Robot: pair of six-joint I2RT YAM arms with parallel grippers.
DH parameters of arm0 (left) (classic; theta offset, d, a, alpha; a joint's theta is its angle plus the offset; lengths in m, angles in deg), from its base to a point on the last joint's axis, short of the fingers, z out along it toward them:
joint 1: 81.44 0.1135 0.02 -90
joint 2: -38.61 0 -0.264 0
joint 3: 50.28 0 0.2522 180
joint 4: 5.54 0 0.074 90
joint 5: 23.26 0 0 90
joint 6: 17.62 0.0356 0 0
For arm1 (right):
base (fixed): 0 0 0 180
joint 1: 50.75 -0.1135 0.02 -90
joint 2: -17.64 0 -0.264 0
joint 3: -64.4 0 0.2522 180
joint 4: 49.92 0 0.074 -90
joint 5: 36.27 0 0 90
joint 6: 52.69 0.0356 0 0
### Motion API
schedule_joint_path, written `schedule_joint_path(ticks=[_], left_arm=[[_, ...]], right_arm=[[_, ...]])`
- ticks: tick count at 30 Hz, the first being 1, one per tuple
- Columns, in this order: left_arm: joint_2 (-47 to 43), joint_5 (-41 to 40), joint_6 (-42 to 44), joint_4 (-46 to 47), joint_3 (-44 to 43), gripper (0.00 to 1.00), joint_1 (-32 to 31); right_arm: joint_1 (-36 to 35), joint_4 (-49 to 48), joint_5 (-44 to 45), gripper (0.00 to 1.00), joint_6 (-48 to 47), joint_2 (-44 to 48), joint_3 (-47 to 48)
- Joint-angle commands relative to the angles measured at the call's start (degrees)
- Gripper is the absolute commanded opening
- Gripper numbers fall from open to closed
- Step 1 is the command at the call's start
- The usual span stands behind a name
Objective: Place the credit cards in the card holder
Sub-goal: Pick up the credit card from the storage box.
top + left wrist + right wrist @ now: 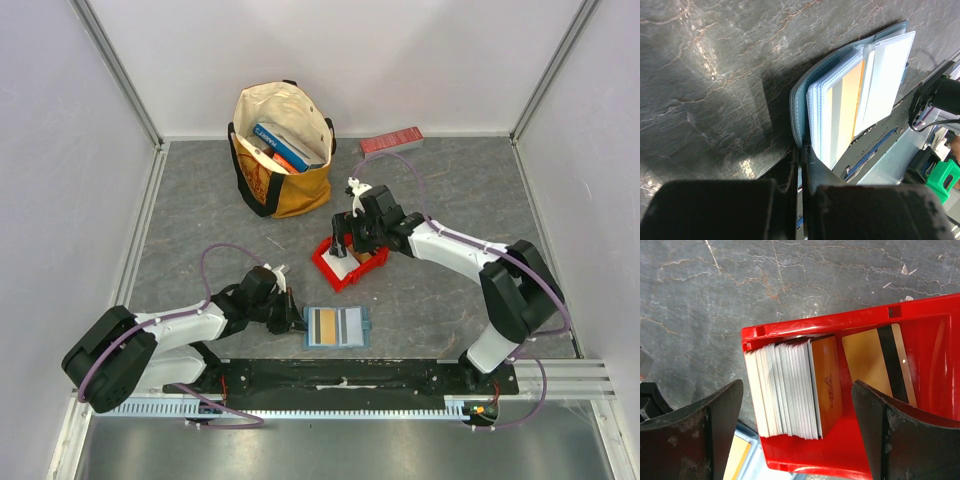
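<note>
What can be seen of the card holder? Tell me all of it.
The card holder lies open and flat on the grey table, towards its near edge. It has a teal cover with a stitched border and clear bluish plastic sleeves, one holding a tan-orange card. The left pincer clamps one edge.

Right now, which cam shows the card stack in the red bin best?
Right wrist: the card stack is close up, individual card edges distinct, standing inside the red bin. Top external shows it only as a small white patch in the bin. Left wrist doesn't show it.
</note>
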Motion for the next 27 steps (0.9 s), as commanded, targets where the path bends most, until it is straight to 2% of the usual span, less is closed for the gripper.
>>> schedule_joint_path(ticks=[1,11,27], left_arm=[[0.37,-0.99,1.98,-0.35,-1.54,0.02,-0.16],[1.51,-0.81,2.33,-0.35,-1.89,0.02,-0.16],[1.51,-0.73,2.42,-0.35,-1.9,0.02,0.01]], right_arm=[[1.18,-1.76,-4.38,0.96,-2.3,-2.72,2.68],[2.32,-3.44,-11.59,0.96,-1.95,-6.5,2.68],[2.85,-4.14,-15.55,0.78,-1.51,-2.99,0.49]])
